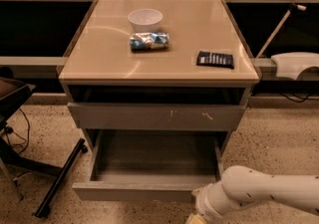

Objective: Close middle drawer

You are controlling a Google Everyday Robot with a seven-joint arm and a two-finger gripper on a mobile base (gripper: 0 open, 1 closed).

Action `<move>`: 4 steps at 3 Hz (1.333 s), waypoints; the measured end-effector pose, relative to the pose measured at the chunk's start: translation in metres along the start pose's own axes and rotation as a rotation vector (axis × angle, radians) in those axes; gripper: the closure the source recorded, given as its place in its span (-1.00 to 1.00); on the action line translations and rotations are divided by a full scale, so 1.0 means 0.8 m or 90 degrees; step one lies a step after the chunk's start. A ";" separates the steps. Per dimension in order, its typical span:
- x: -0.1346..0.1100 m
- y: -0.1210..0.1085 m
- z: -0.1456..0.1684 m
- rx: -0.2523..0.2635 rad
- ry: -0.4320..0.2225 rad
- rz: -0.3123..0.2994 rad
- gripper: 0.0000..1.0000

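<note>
The middle drawer (pixel 134 191) is pulled far out of the cabinet, and its grey tray interior (pixel 154 157) is bare. Its plain flat front faces me low in the camera view. Above it is the grey drawer front with pale scratch marks (pixel 157 116), pushed nearly in. My white arm (pixel 264 193) reaches in from the lower right. My gripper (pixel 196 217) is at the bottom edge, just in front of the right end of the open drawer's front, and is mostly cut off by the frame.
On the tan cabinet top (pixel 99 58) are a white bowl (pixel 145 19), a blue snack bag (pixel 149 41) and a dark packet (pixel 215 59). A black chair base (pixel 57 180) stands on the floor at left. A white object (pixel 296 63) juts in at right.
</note>
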State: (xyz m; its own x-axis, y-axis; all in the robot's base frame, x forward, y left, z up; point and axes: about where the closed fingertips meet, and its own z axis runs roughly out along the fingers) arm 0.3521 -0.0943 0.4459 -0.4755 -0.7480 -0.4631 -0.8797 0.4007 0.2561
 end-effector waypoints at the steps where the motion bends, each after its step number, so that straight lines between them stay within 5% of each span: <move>1: 0.001 0.001 0.000 0.000 0.000 0.000 -1.00; 4: 0.017 -0.088 0.017 -0.018 0.010 0.103 -1.00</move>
State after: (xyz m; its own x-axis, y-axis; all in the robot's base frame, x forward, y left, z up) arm 0.4077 -0.1259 0.4099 -0.6111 -0.6831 -0.4000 -0.7906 0.5023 0.3501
